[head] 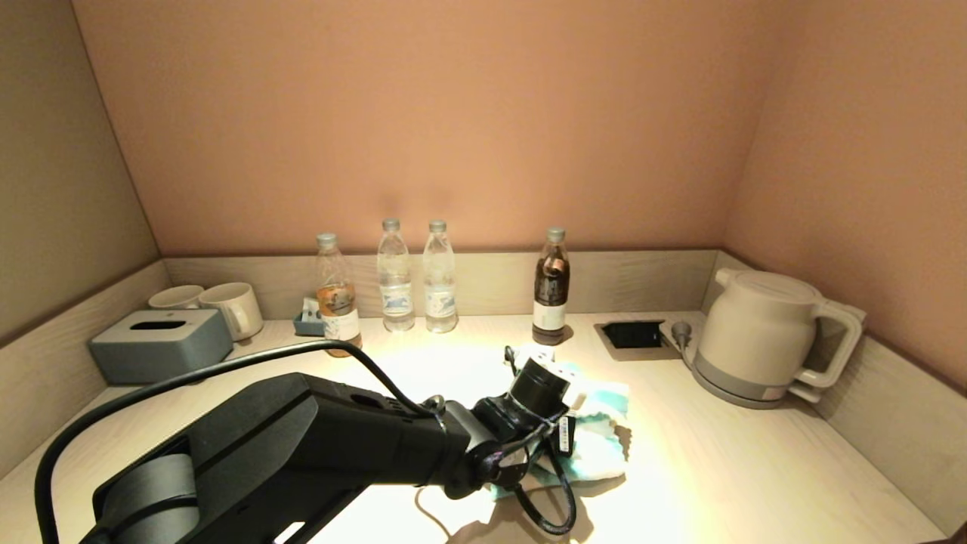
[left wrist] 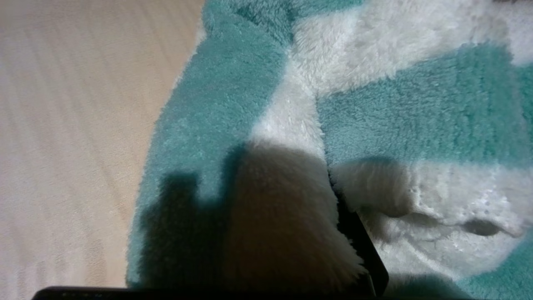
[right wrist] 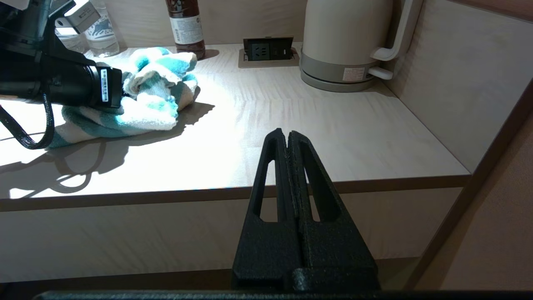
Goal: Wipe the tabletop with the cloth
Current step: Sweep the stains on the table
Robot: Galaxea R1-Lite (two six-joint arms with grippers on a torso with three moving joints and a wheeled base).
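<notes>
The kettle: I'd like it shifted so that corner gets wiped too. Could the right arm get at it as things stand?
Probably yes. The right gripper, shut and empty, sits off the tabletop's front edge, with bare counter between it and the kettle. The left gripper, in the cloth, is off to the side.

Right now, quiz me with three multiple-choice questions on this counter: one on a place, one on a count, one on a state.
1. Where is the cloth?
A) by the tissue box
B) under the kettle
C) middle of the tabletop, before the dark bottle

2. How many bottles stand at the back?
A) two
B) four
C) six

3. The right gripper is:
A) shut
B) wide open
C) holding a cup

Key: C, the left gripper rests on it there; B, four caps show; A, its fingers meet, off the front edge.
</notes>
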